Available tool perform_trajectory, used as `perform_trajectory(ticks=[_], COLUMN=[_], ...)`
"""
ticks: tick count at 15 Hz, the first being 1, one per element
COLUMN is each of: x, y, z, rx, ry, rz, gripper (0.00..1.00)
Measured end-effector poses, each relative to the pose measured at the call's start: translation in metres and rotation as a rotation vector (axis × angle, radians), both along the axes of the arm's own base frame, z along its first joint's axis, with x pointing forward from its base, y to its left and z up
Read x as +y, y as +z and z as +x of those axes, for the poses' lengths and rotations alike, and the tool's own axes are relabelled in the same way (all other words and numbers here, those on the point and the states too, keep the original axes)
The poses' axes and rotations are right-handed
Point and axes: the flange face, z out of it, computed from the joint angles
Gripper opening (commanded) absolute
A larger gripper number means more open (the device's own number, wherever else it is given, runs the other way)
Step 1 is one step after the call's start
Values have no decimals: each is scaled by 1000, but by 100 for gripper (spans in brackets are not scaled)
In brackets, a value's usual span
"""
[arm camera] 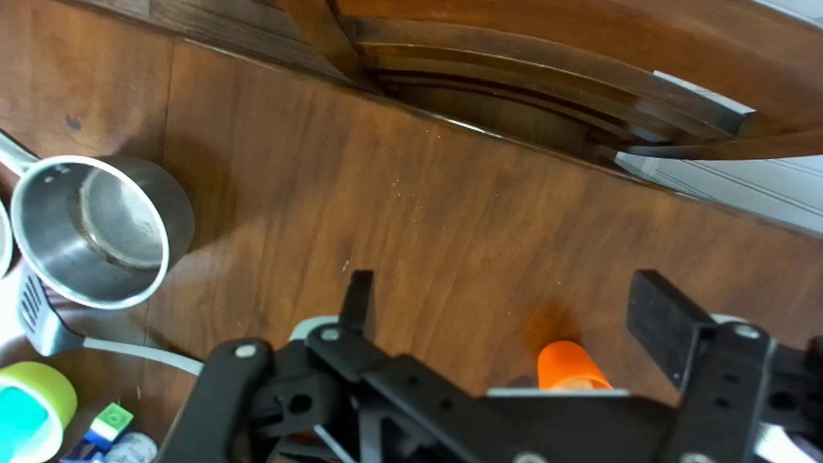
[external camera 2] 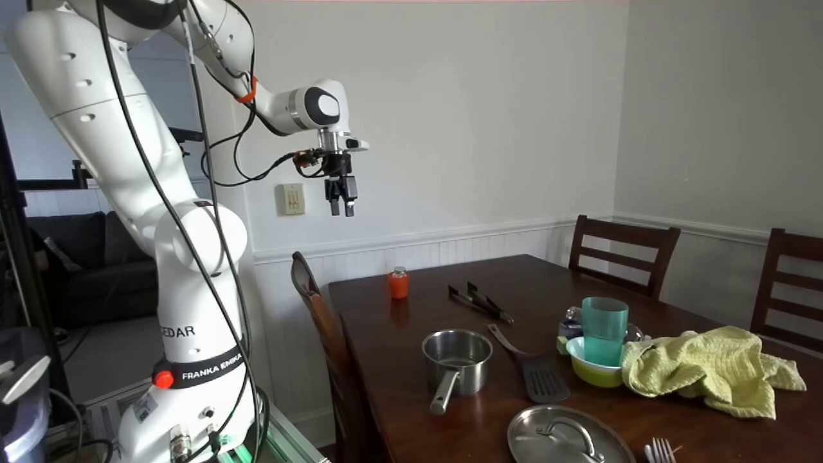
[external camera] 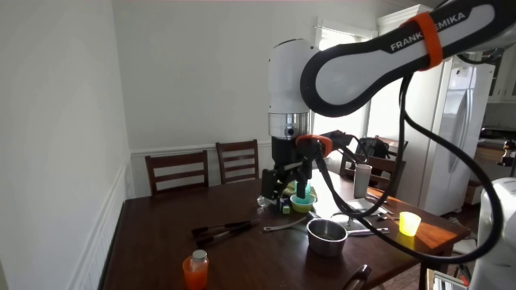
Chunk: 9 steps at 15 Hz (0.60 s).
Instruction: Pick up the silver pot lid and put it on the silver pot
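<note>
The silver pot (external camera: 327, 245) stands upright and uncovered on the table in both exterior views (external camera 2: 472, 376). It also shows at the left of the wrist view (arm camera: 122, 225). The silver pot lid (external camera 2: 559, 437) lies flat on the table with its loop handle up, beyond the spatula from the pot. It is partly behind cables in an exterior view (external camera: 342, 219). A sliver at the left edge of the wrist view may be its rim. My gripper (external camera 2: 342, 209) points down, high above the table, away from pot and lid. Its fingers are wide apart and empty in the wrist view (arm camera: 505, 296).
An orange cup (external camera 2: 398, 285) holding a shaker is at the table's end. Tongs (external camera 2: 479, 301), a spatula (external camera 2: 540, 376), a bowl with a teal cup (external camera 2: 604, 334), a yellow cloth (external camera 2: 714, 370) and a fork (external camera 2: 660, 450) lie about. A yellow cup (external camera: 409, 224) and chairs (external camera 2: 325, 334) also show.
</note>
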Motion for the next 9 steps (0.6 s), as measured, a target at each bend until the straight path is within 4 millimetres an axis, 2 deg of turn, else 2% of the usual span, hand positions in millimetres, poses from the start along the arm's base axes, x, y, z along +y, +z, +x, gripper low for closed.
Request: perform_trajectory(ticks=[5,9], x=[-66,-123], y=[-44,-75], z=[10,4], rx=[112,185], ry=[-235,-427], rz=[4,17], gripper=[100,100])
